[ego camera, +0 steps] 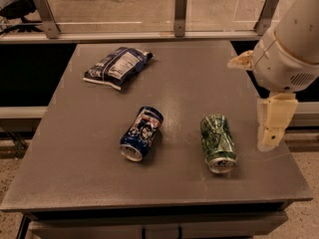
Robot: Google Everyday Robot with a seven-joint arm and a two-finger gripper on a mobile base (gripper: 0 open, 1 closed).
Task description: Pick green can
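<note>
Green can [218, 143] one, blue can [141, 133] one, bag [117, 66] one; pincer [269, 141] far right.

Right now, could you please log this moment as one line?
pincer: at right edge of table | green can: on its side, untouched

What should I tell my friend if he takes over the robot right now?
The tool hangs by the right edge of the grey table, close beside the green-and-white aluminium drink can but not touching it.
That can lies on its side, front right, silver end toward the camera.
The blue aluminium can lies to its left, and the dark snack bag is back left.
Done: nothing picked yet.
Left: move over, grasp, lift.
</note>
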